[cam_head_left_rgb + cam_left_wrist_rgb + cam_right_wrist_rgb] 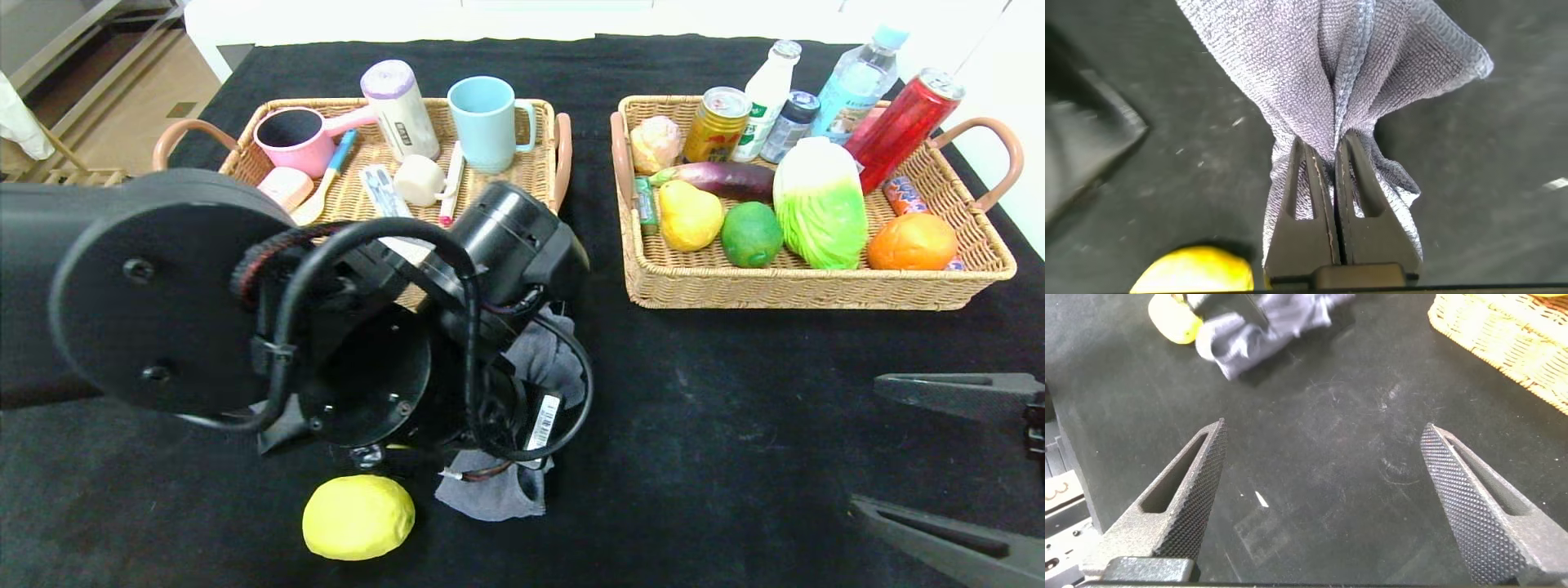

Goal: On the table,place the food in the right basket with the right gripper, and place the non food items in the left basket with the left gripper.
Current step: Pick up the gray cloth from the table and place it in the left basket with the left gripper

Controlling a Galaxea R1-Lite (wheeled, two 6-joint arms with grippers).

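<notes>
A grey cloth (1372,73) is lying bunched on the black table (735,392), in front of the left basket (539,167) and near the table's front edge. The left gripper (1327,175) is pinching a fold of this cloth, its two fingers (1300,192) pressed together with the fabric gathered between them. In the head view the left arm is reaching over the cloth and hiding most of it, so only grey edges (498,498) are showing beneath the arm.

Just beside the cloth, on its left side and nearer the front edge, a yellow lemon (357,516) is sitting on the table, apart from the gripper.

The left basket is holding a pink ladle cup (298,139), a light blue mug (487,122), a lilac-topped roll (400,106), a small white cup (419,180) and other small items.

The right basket (816,286), well apart to the right, is holding a yellow pear (688,215), a green lime (751,234), a cabbage (819,204), an orange (912,242), an eggplant (727,175), a yellow can (717,124), a red can (902,131) and several bottles.

The right gripper (1323,498) is hovering low over bare table at the right front, its fingers (1188,498) standing wide apart and holding nothing.
</notes>
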